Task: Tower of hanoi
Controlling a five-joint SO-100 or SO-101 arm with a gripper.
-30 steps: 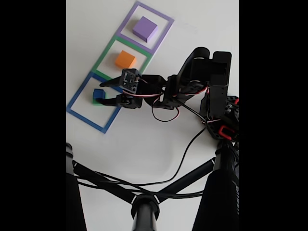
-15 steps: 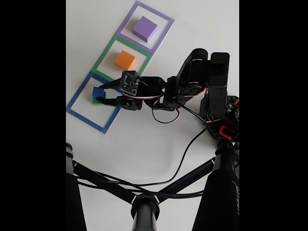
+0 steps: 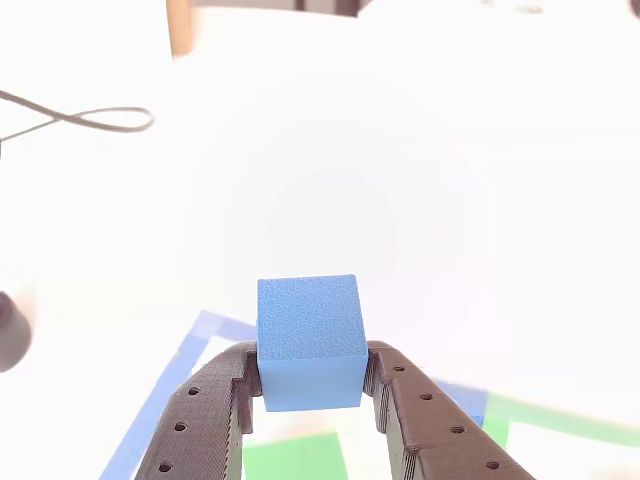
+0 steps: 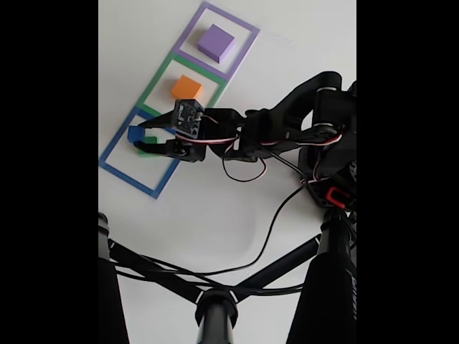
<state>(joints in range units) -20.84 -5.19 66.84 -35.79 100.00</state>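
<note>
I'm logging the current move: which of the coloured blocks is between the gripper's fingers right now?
The small blue cube. The gripper is closed on its sides over the blue outline, while the orange cube and purple block sit untouched in their own squares.

The other view is badly overexposed: the white tabletop beyond the small matte blue cube bleaches to glare (the cube itself stays sharp). The fixed view is evenly lit, soft, with black side bars.
</note>
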